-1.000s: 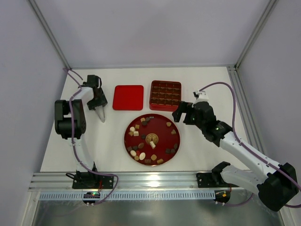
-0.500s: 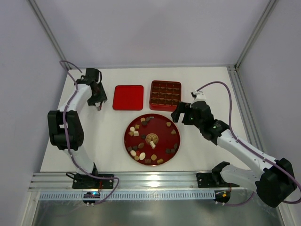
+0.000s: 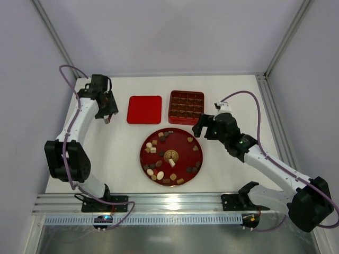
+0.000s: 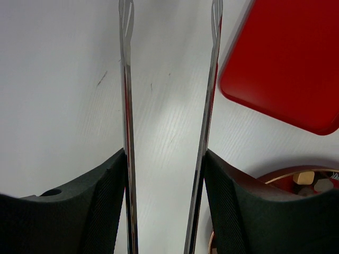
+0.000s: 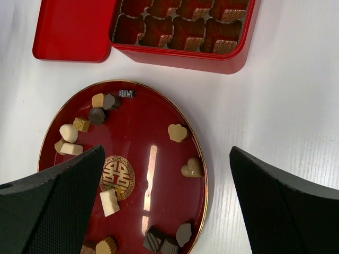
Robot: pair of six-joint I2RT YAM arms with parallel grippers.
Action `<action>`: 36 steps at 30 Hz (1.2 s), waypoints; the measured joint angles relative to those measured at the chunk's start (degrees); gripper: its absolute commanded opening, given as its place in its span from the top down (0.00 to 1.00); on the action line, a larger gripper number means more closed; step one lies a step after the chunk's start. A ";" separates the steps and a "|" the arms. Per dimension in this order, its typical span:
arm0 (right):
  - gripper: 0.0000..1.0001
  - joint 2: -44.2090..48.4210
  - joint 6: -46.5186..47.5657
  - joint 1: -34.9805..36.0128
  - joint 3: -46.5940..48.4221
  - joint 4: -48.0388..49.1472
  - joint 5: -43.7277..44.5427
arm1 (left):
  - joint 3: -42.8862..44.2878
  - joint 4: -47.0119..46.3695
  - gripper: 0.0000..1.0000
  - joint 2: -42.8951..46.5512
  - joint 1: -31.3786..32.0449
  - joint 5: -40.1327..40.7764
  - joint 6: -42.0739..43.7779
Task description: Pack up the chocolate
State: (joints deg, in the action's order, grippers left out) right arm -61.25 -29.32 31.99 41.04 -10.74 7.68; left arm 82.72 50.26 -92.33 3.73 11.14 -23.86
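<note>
Mara: Since a second ago the left arm has swung outward to the left and its elbow has dropped toward the near edge; the left gripper [image 3: 107, 118] has drawn back and now sits just left of the red lid [image 3: 144, 109].

Jon: And its claw?

Mara: Released; in the left wrist view the two long metal fingers [image 4: 126, 106] stand parted with bare table [image 4: 53, 79] between them, nothing held; the lid's corner lies just right of the right-hand finger.

Jon: The right arm?

Mara: Barely shifted; the right gripper [image 3: 200, 127] hangs over the far right rim of the round red plate [image 3: 181, 148]; its black fingers are spread wide and empty.

Jon: Where is the chocolate?

Mara: The chocolate [image 3: 153, 150] lies scattered on the plate, brown, tan and cream pieces mostly toward the rim, around the gold emblem [image 3: 171, 155]; the red box [image 3: 186, 104] with grid compartments stands just beyond the plate, beside the lid; whether its cells hold pieces I cannot tell.
</note>
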 measured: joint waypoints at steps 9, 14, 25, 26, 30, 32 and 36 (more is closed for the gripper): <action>0.00 -0.02 0.98 0.00 1.40 -0.26 0.35 | 0.48 3.19 0.46 3.89 2.60 -0.92 1.01; 0.00 0.00 1.62 0.00 2.40 -0.79 1.07 | 0.83 4.17 0.49 6.32 4.50 -1.70 1.84; 0.00 0.28 3.50 0.00 4.11 -3.10 3.56 | 0.83 7.13 0.51 12.57 10.97 -4.22 1.81; 0.00 0.28 3.58 0.00 4.39 -3.28 3.65 | 0.83 7.50 0.51 13.42 11.80 -4.79 1.81; 0.00 0.55 3.78 0.00 5.27 -4.02 3.98 | 0.50 8.94 0.51 16.52 15.45 -6.78 1.84; 0.00 0.92 3.93 0.00 5.51 -4.35 4.24 | -0.28 9.73 0.51 18.18 17.59 -7.52 1.84; 0.00 1.29 4.04 0.00 5.68 -4.76 4.68 | -2.36 12.46 0.51 21.53 21.57 -8.92 1.86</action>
State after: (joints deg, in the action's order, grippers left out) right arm -59.96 -25.28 31.99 46.72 -15.51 12.36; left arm 80.36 62.72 -70.81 25.30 2.22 -22.00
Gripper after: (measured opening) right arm 0.996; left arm 0.497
